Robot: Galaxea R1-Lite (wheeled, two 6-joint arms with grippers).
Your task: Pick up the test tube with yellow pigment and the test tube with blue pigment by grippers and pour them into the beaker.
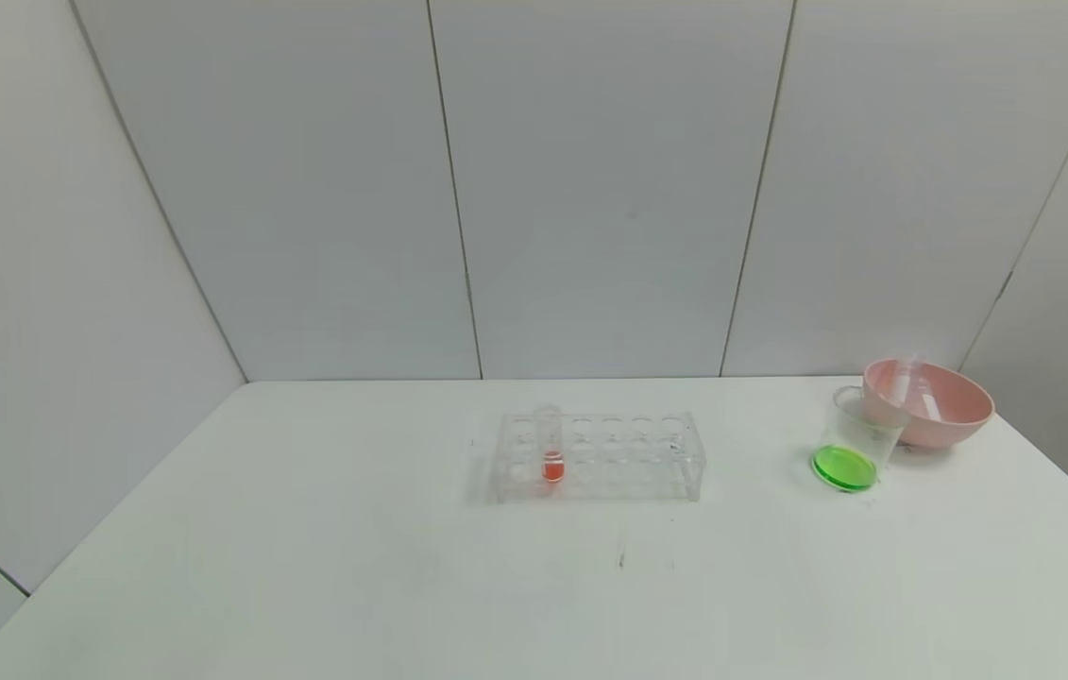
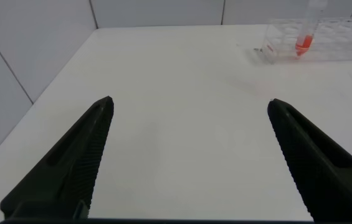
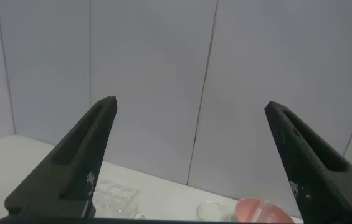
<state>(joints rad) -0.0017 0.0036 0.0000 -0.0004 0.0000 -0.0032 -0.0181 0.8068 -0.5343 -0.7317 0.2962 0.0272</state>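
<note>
The beaker stands at the table's right, with green liquid at its bottom, touching the pink bowl. It also shows in the right wrist view. No tube with yellow or blue liquid shows in any view. Neither gripper shows in the head view. My left gripper is open and empty above the bare left part of the table. My right gripper is open and empty, raised and facing the back wall, with the beaker low in its view.
A clear tube rack stands mid-table and holds one tube with orange-red liquid. The pink bowl at the far right holds clear, empty-looking tubes. White wall panels stand behind the table.
</note>
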